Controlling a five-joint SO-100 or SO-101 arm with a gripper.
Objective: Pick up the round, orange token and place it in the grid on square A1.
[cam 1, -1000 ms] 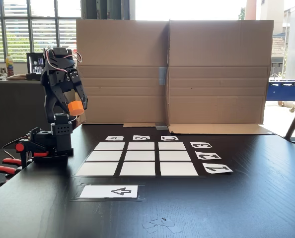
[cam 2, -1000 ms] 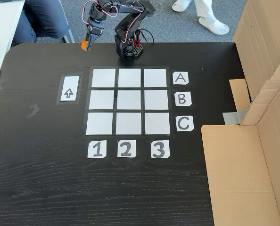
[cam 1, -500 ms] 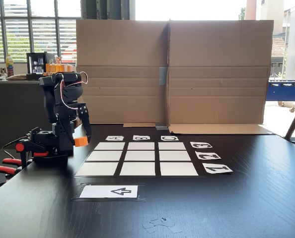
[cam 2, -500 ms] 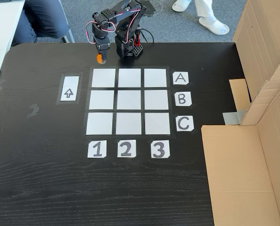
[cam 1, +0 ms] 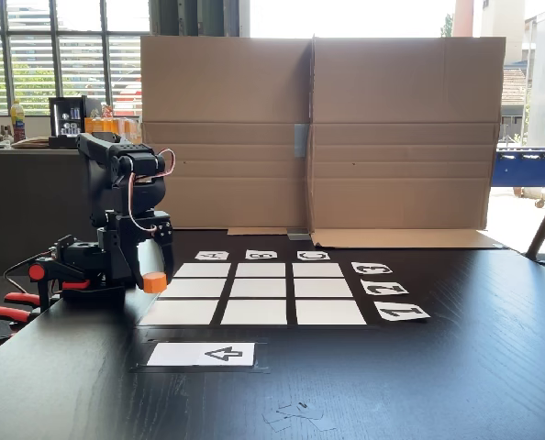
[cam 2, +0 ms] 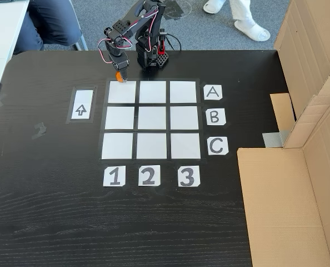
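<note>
The orange token (cam 1: 154, 282) (cam 2: 120, 78) hangs low in my gripper (cam 1: 153, 273) (cam 2: 120, 74), which is shut on it and points downward. In a fixed view from above, the token sits over the top edge of square A1 (cam 2: 122, 93), the top-left cell of the grid (cam 2: 151, 119). In the low fixed view, A1 (cam 1: 181, 313) is the front-left cell of the grid (cam 1: 259, 292), and the token is just past the grid's left edge. Whether the token touches the table I cannot tell.
A white arrow card (cam 1: 202, 354) (cam 2: 81, 104) lies beside the grid's row-1 side. The arm's base (cam 1: 94, 270) (cam 2: 151, 55) is clamped at the table edge with red clamps (cam 1: 11, 307). Cardboard walls (cam 1: 314, 133) (cam 2: 315, 72) line the far side. A seated person's legs (cam 2: 48, 22) are near the table.
The arm has swung from a raised pose off the table's side, down and toward the grid, carrying the token to the edge of A1.
</note>
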